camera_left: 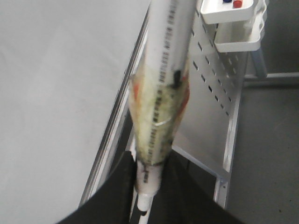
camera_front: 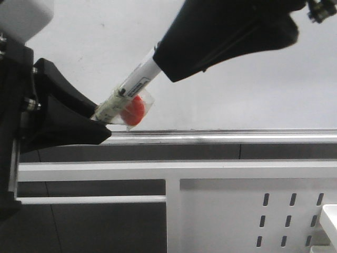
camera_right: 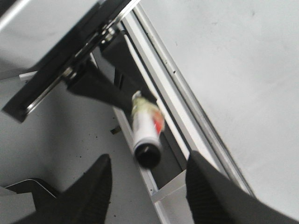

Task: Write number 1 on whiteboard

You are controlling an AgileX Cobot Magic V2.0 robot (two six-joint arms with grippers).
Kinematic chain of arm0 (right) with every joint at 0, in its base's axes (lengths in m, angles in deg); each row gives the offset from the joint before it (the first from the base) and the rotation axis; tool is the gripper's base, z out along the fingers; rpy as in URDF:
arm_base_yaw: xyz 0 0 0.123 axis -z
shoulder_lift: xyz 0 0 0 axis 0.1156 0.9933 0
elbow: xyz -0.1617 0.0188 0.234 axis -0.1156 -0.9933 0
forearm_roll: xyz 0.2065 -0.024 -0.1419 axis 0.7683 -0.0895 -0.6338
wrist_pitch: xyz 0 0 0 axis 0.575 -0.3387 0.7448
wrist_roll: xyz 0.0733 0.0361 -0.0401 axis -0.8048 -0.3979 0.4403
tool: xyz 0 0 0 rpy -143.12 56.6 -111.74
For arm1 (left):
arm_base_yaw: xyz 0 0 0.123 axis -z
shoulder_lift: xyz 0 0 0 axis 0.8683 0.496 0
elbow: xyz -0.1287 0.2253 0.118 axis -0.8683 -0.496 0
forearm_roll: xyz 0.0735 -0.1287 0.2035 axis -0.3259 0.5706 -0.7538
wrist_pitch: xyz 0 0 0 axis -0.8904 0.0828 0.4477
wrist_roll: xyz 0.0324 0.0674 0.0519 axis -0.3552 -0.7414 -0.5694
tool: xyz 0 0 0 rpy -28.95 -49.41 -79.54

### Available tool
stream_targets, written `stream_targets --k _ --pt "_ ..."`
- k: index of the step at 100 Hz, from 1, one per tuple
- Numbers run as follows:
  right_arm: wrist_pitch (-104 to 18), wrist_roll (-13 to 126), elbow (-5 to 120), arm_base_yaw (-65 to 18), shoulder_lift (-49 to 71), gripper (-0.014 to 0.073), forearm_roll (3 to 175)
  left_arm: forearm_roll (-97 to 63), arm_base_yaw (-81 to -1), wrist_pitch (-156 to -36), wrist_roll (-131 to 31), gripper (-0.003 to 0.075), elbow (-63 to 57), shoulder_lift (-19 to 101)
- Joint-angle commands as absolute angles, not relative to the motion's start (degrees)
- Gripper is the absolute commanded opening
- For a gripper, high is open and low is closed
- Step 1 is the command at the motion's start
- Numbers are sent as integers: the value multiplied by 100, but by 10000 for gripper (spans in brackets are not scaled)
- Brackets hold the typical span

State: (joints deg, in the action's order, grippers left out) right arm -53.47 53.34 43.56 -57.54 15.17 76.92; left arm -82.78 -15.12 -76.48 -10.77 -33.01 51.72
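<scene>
The whiteboard (camera_front: 237, 79) fills the upper front view, with its silver tray edge (camera_front: 221, 138) below; it also shows in the left wrist view (camera_left: 56, 93) and the right wrist view (camera_right: 233, 60). No number 1 shows on it. A white marker (camera_front: 138, 81), wrapped in yellowed tape with a red patch (camera_front: 134, 112), slants up to the right. My left gripper (camera_front: 102, 120) is shut on the marker's lower end (camera_left: 154, 121), tip down between the fingers (camera_left: 117, 186). My right gripper (camera_front: 166, 58) is open around the marker's upper end (camera_right: 147, 135), its fingers (camera_right: 100, 186) apart from it.
A white perforated metal panel (camera_front: 253, 216) and white frame rails (camera_front: 158, 169) stand below the tray. A white holder (camera_left: 231, 11) with blue and red caps hangs on that panel (camera_left: 210, 88). The left arm (camera_right: 70, 60) crosses the right wrist view.
</scene>
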Motion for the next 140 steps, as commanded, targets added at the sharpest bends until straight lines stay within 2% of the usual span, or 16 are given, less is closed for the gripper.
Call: stream_targets --k 1,83,92,99,102,127,134,140 --pt "-4810 5398 4583 -5765 1537 325 7628 -8245 -1426 -7115 -1047 -20 -3120 5050" --pt "-5151 5398 4748 -5799 1767 314 7697 -8245 -1426 -6984 -1047 -20 -3120 5107" --pt "-5174 5398 4748 -5799 1767 209 7735 -8245 -1426 -6984 -1047 -20 -3120 5107" --pt "-5189 5398 4748 -5799 1767 23 7750 -8245 -1426 -6984 -1047 -20 -3120 5107" --pt "-5189 5398 4748 -5799 1767 -82 7750 -8245 -1426 -6984 -1047 -20 -3120 5107" --pt "-5189 5384 4748 -5799 1767 -70 7783 -8245 -1426 -7003 -1047 -15 -3120 5107" --pt "-5189 5384 4748 -5799 1767 -70 7783 -8245 -1426 -7003 -1047 31 -3120 5107" --pt "-5169 5384 4748 -5799 1767 -70 7783 -8245 -1426 -6990 -1047 119 -3120 5107"
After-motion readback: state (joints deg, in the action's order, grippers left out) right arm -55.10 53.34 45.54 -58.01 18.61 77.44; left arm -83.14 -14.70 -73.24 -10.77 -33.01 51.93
